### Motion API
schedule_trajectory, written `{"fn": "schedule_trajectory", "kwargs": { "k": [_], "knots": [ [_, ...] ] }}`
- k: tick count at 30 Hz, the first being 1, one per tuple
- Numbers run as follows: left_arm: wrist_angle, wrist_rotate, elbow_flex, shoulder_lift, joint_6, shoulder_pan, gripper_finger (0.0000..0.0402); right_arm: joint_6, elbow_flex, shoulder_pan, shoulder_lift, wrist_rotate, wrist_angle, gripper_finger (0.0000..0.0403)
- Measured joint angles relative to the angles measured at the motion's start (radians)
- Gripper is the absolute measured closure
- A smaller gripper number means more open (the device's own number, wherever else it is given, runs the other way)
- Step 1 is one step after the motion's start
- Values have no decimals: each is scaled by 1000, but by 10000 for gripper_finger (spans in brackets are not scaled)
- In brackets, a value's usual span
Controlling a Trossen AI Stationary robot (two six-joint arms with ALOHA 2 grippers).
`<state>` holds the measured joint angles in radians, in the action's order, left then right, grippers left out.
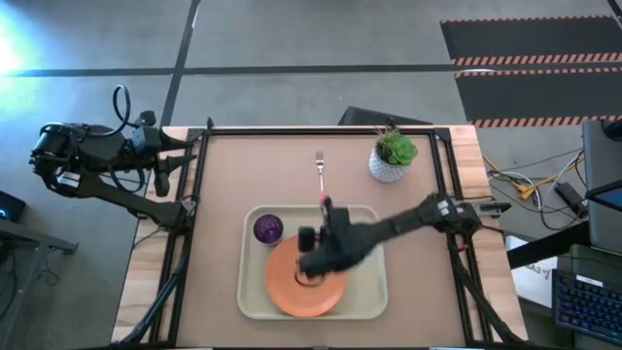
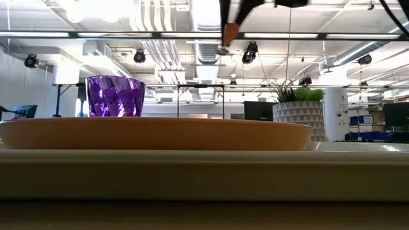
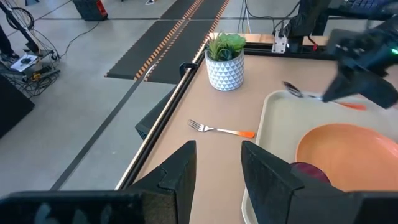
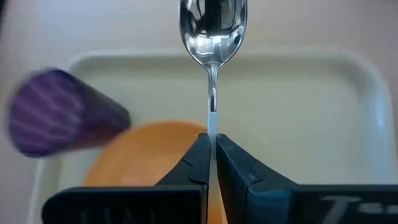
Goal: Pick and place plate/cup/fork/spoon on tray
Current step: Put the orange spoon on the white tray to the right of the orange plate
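High view – tray: Take the large pale cream-yellow plastic tray (image 1: 374, 292) as your landmark. The round orange plate (image 1: 303, 292) and the small purple tumbler cup (image 1: 268, 228) already sit inside it, the cup at the plate's far-left edge.
High view – right gripper: The right gripper (image 1: 328, 216) hangs above the tray's far half, over the plate's far edge.
High view – fork: The silver-tined fork with orange-red handle (image 1: 320, 171) lies on the table beyond the tray's far rim, near the white pot with a green plant (image 1: 392, 157). Handle it after this step.
High view – left arm: It waits folded, off the table, well to the tray's left.
Low view – spoon: You see the silver-bowled spoon with orange-red handle (image 2: 226, 39) carried high above the tray, clear of plate and cup.
Left wrist view – left gripper: The left gripper (image 3: 217, 171) has its fingers spread apart, holding nothing.
Right wrist view – grip: The right fingers are pinched closed on the spoon's handle; the bowl projects past the tips.
Procedure: Lower the spoon onto bare tray floor to the right of the plate. Keep it level, stay clear of the rim, and release only once it is low over the floor, so it will not bounce.
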<state>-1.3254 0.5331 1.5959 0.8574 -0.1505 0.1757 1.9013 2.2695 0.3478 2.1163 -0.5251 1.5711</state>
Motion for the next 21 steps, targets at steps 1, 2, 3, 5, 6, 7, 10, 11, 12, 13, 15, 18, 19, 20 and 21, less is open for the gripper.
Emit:
{"fn": "schedule_trajectory", "kwargs": {
  "k": [1,2,3,5,6,7,10,11,12,13,15,18,19,20,21],
  "knots": [
    [0,0,-2,-2,4,0,291,64,-17,20,11,10,1,395],
    [0,0,-6,-2,9,0,291,121,-35,37,20,28,1,395],
    [0,0,-9,-3,18,0,291,173,-54,54,30,55,-1,395],
    [0,0,-16,-5,27,0,291,275,-84,82,50,121,1,395],
    [4,0,-18,-5,27,0,291,316,-97,99,56,150,-6,395],
    [8,0,-19,-3,27,0,291,348,-107,115,60,169,-16,395],
    [8,0,-22,-2,27,0,291,438,-128,163,55,185,-8,395],
    [8,0,-23,0,27,0,291,460,-133,176,51,198,-2,395],
    [8,0,-25,0,27,0,291,467,-135,186,48,216,-2,395],
    [8,0,-27,-1,27,0,291,468,-136,192,47,239,-6,395],
    [16,0,-32,-1,27,0,291,468,-142,204,44,268,-3,395],
    [16,0,-39,-1,27,0,291,468,-156,219,44,297,-6,395],
    [16,0,-42,-1,26,0,291,468,-164,222,44,298,-9,395],
    [17,0,-47,-2,26,0,291,468,-171,224,44,298,-13,395],
    [16,0,-51,-3,26,0,291,467,-179,227,44,299,-17,395]
  ]
}}
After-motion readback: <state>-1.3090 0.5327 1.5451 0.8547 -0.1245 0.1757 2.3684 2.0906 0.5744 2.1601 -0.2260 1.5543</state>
